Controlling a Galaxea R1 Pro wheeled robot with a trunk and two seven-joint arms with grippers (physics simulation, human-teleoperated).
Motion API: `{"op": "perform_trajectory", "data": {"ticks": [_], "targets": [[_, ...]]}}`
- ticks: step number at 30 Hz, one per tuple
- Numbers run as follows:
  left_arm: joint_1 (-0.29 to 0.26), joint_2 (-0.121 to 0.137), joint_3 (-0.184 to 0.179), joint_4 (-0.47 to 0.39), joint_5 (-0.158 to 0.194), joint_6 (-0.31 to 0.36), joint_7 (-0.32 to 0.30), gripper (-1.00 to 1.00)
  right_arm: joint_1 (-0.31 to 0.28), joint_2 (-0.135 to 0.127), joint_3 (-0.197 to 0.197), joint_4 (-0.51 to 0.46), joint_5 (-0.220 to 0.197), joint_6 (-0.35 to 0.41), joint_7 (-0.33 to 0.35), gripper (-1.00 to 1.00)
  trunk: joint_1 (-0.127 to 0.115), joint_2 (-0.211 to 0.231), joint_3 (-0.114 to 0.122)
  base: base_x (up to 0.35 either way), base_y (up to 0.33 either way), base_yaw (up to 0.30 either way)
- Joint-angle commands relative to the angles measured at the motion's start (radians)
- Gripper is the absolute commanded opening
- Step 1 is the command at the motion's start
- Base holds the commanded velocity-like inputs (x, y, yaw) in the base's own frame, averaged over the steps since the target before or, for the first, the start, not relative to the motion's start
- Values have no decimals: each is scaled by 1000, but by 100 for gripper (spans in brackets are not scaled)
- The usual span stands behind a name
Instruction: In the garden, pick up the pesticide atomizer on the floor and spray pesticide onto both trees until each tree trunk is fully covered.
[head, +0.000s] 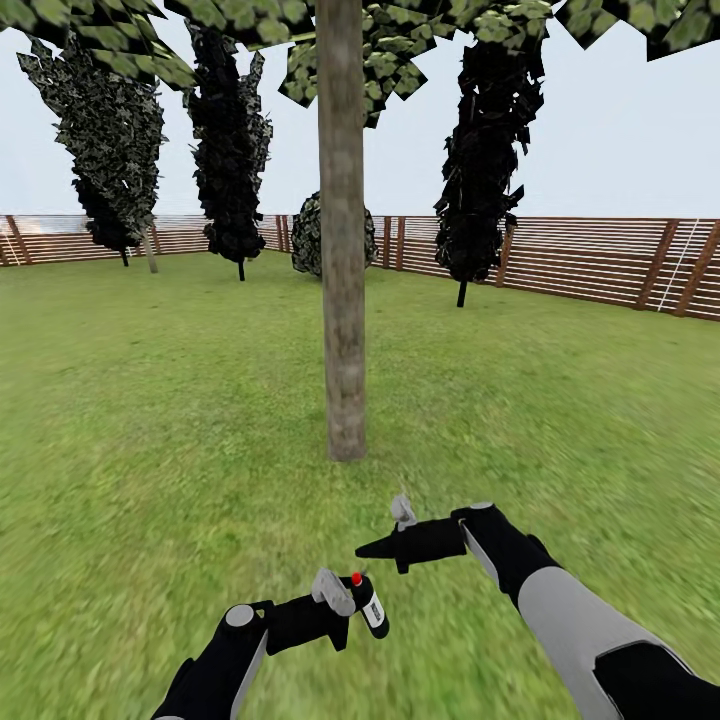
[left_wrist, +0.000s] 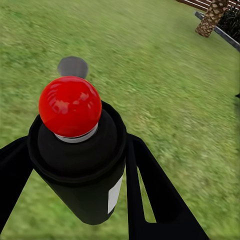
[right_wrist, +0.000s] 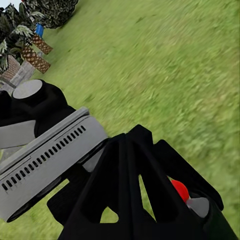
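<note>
While the pesticide atomizer (left_wrist: 82, 160) sits clamped in the left gripper (head: 352, 600), in front of the tree trunk (head: 342, 250), it looks light, rigid and smooth, best held round its black body. Right gripper (head: 372, 548) looks pinched, empty.

Flat, even daylight fills all three views — a pale, featureless sky (head: 620, 130) with no visible sun and no glare. The lawn (head: 150, 400) carries no cast shadow at the foot of the tree trunk (head: 343, 250), whose bark is evenly lit. The dark conifers (head: 485, 150) read almost black, their detail crushed. Grass texture is smeared and soft toward the lower part of the head view, sharper near the fence (head: 600, 255). In the left wrist view, the red cap (left_wrist: 70, 106) shows soft white highlights — the only gloss — while the grass behind it looks streaked. The right wrist view's grass (right_wrist: 190, 65) is similarly blurred.
</note>
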Motion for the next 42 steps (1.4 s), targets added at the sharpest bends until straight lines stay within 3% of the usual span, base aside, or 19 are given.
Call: {"op": "perform_trajectory", "data": {"ticks": [1,11,22,29,42], "targets": [[-1,-2,7,-1,-10,-6,-6,-100,-1,-1,3,0,0,10,2,-100,0,-1,-2,0,0,0],[-1,-2,7,-1,-10,-7,-6,-100,-1,-3,0,1,33,10,-19,-100,0,-1,-2,0,0,0],[-1,-2,7,-1,-10,-7,-6,-100,-1,-1,2,11,35,10,-55,-100,0,-1,-2,0,0,0],[-1,-2,7,-1,-10,-8,-6,-100,-1,22,3,23,35,10,-58,-100,0,-1,-2,0,0,0],[-1,-2,7,-1,-10,-8,-6,-100,-1,24,1,50,36,9,-61,-100,0,-1,-2,0,0,0]]}}
